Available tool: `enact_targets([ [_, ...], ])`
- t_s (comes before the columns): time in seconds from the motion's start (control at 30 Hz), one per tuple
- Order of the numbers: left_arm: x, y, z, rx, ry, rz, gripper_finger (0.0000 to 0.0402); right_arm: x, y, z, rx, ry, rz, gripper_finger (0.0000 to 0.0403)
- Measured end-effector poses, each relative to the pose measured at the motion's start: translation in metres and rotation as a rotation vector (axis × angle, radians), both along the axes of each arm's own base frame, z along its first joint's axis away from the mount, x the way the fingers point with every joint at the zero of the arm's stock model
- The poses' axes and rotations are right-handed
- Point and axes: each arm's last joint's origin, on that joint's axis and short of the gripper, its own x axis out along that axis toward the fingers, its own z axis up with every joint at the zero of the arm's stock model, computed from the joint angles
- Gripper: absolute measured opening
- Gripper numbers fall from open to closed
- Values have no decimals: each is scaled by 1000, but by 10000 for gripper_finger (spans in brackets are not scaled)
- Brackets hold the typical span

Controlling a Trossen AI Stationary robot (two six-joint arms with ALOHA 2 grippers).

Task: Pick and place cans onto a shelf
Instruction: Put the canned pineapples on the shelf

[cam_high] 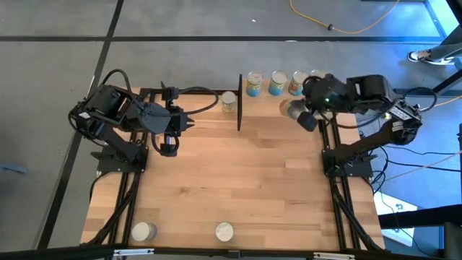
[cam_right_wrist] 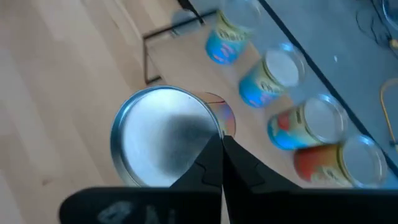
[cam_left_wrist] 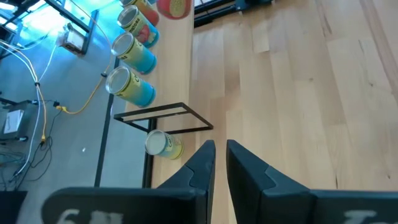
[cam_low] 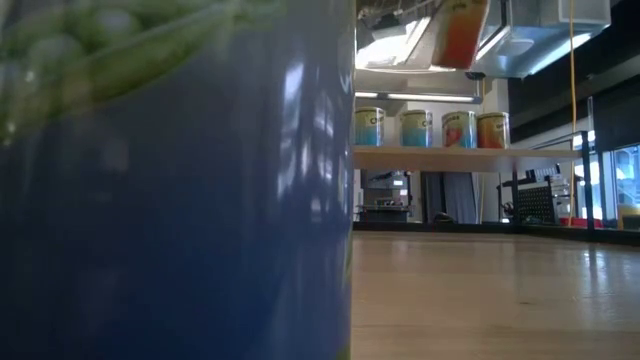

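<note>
High view puts the small tin can with a silvery round top and orange label point(cam_high: 291, 110) over the right part of the raised light-wood shelf on thin black posts point(cam_low: 460, 157), at the table's far side. The right gripper point(cam_right_wrist: 221, 155) carries it, fingers drawn close together against the side of its rim. From table height the can hangs tilted, clear above the board, so I judge it is not yet set down.

A can like this looks stiff and fairly weighty if full, with a smooth wall that could slip. I would say a hold across the middle of the body is safer than one near the rim.

A row of four upright cans point(cam_high: 277, 83) already lines the shelf's far edge. Another stands on the table point(cam_high: 228, 102) just left of the shelf's end post, and two more point(cam_high: 144, 231) point(cam_high: 224, 232) wait at the near edge.

The left gripper point(cam_left_wrist: 221, 168) hangs over the table's left side, fingers parted only narrowly and empty.

The pale plank tabletop point(cam_high: 238, 180) looks flat and smooth. Beyond it lie grey floor and a loose yellow cable point(cam_high: 346, 29).
</note>
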Motion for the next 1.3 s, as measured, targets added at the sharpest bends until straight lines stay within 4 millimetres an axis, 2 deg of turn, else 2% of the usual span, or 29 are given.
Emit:
enact_targets([
  [0.37, 0, 0, 0, 0, 0, 0, 34, -4, -35, -43, 51, 161, -171, 0],
  [0.53, 0, 0, 0, 0, 0, 1, 34, 2, -52, -58, 28, 178, -186, 0],
  [0.77, 0, 0, 0, -1, 0, 1, 34, 7, -75, -78, 83, 164, -175, 0],
  [1.3, 0, 0, 0, -1, 0, 1, 34, -3, -95, -95, 122, 212, -220, 10],
])
